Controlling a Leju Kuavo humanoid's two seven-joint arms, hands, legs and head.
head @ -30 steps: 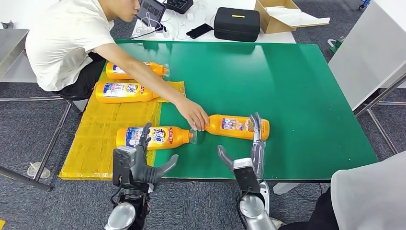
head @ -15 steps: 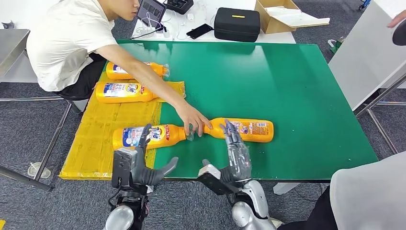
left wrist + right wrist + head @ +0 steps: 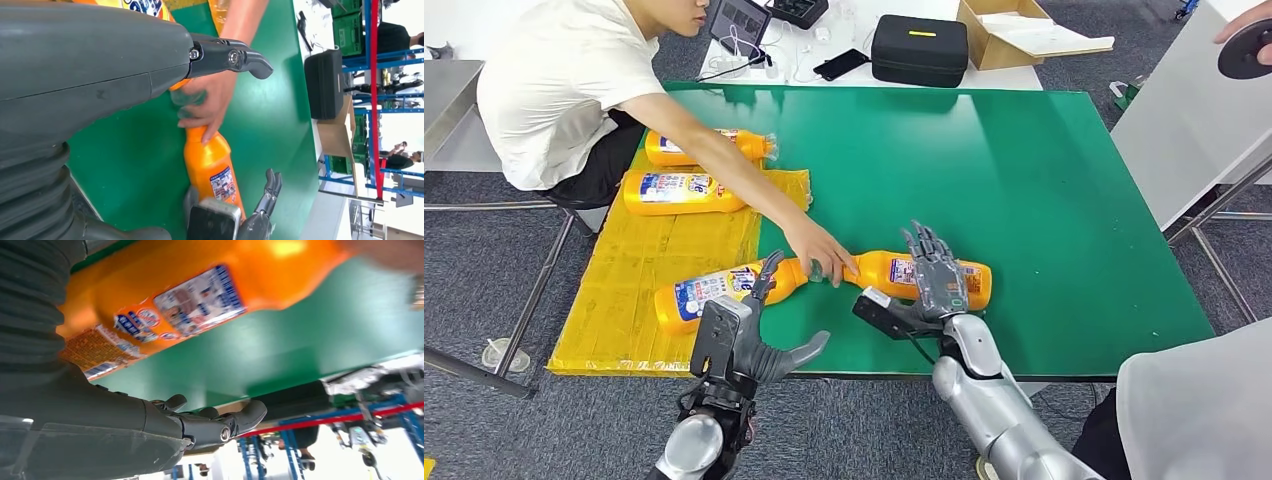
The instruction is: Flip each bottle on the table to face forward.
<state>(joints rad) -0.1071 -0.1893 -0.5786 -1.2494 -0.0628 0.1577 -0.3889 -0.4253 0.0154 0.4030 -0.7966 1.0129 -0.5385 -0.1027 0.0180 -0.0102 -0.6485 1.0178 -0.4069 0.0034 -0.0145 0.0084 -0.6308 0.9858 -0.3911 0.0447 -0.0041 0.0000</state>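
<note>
Several orange bottles lie on their sides. Two bottles (image 3: 707, 146) (image 3: 679, 192) rest on the yellow sheet (image 3: 654, 250) at the back left. A third bottle (image 3: 714, 290) lies slanted across the sheet's right edge, and my left hand (image 3: 749, 335) stands just in front of it, fingers spread and holding nothing. The fourth bottle (image 3: 969, 280) (image 3: 212, 170) (image 3: 200, 295) lies on the green table (image 3: 1024, 180). My right hand (image 3: 934, 275) is stretched flat over its label, thumb (image 3: 220, 425) held apart. A seated person's hand (image 3: 824, 255) (image 3: 210, 100) grips the necks where both front bottles meet.
The person's arm reaches across the left half of the table. A black case (image 3: 918, 48), a phone (image 3: 841, 64) and a cardboard box (image 3: 1004, 30) sit on the white table behind. Another person (image 3: 1194, 410) stands at the front right corner.
My right hand has risen from the table's front edge and come over the right bottle. My left hand has shifted right. The front left bottle has turned to a slant.
</note>
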